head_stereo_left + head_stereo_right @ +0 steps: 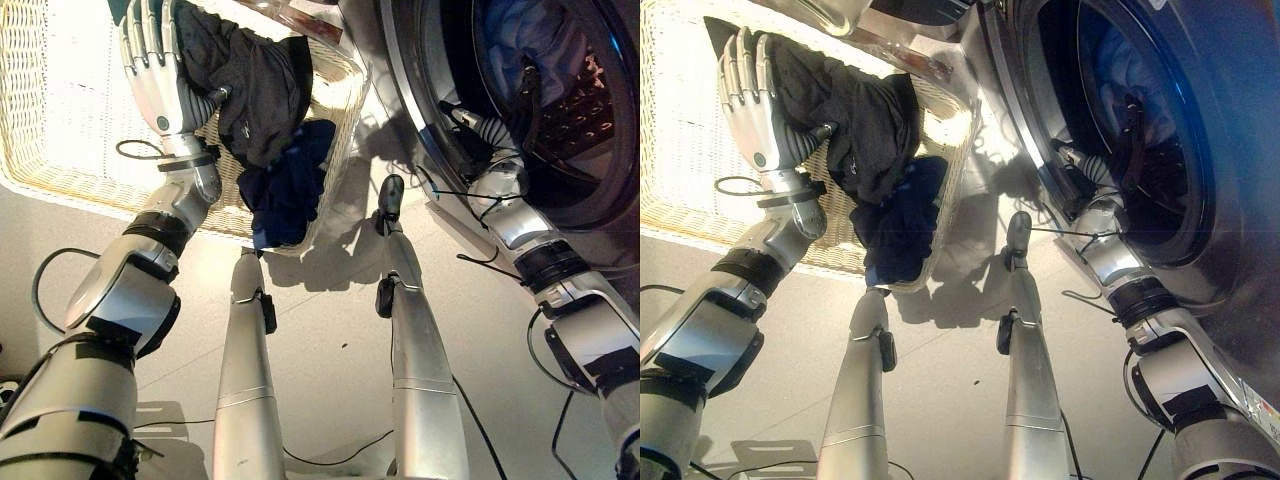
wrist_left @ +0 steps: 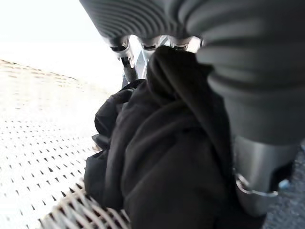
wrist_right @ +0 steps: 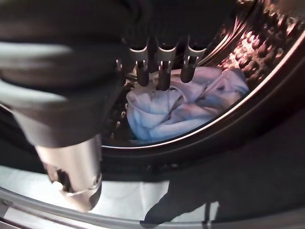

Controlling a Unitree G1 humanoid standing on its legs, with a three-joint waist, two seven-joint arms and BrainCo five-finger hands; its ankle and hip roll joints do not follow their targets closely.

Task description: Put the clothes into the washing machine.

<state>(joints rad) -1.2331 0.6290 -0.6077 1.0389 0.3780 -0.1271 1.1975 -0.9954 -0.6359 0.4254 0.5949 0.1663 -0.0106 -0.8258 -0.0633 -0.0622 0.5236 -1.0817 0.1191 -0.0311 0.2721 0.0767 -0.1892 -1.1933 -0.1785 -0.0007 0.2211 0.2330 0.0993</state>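
A dark grey garment (image 1: 255,85) lies heaped in the white wicker basket (image 1: 60,110). My left hand (image 1: 150,55) rests against its left side with fingers straight; in the left wrist view the cloth (image 2: 162,157) presses on the palm beside the thumb (image 2: 259,176). A navy garment (image 1: 292,190) hangs over the basket's near right rim. My right hand (image 1: 1130,125) reaches into the washing machine drum (image 1: 585,110). Its fingers (image 3: 163,71) point straight at a light blue cloth (image 3: 181,107) lying inside and hold nothing.
The basket stands on the floor left of the front-loading machine, whose round door opening (image 1: 1185,235) faces me. A strip of pale floor (image 1: 350,330) lies between and in front of them.
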